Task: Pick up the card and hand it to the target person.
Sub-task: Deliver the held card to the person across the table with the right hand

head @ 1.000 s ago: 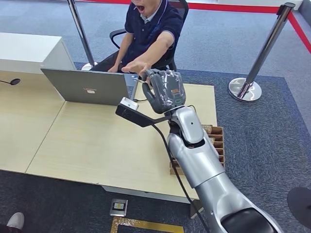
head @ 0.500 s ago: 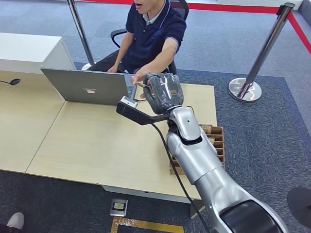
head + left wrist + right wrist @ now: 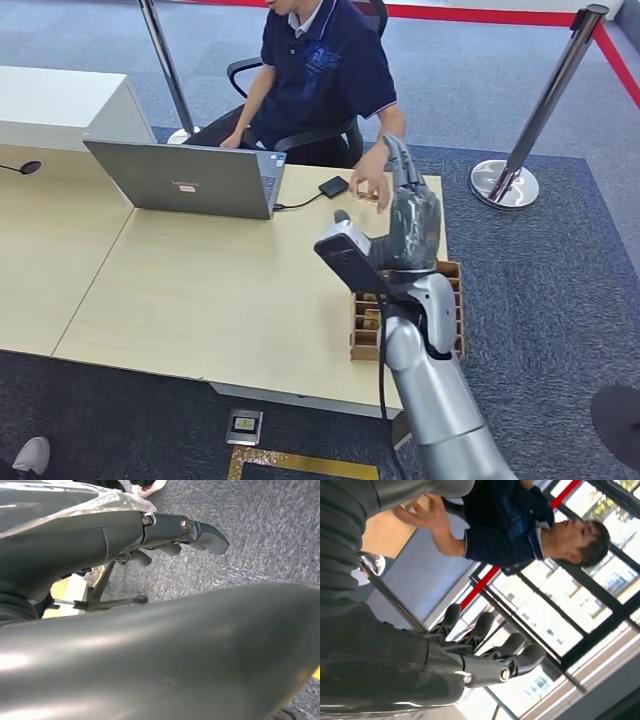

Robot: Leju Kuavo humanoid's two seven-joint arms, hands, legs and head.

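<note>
Card [image 3: 367,196] flat in person's fingers [image 3: 361,185]

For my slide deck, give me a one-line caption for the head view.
Right hand raised open over the wooden card rack, beside the seated person's hand at the desk edge.
</note>
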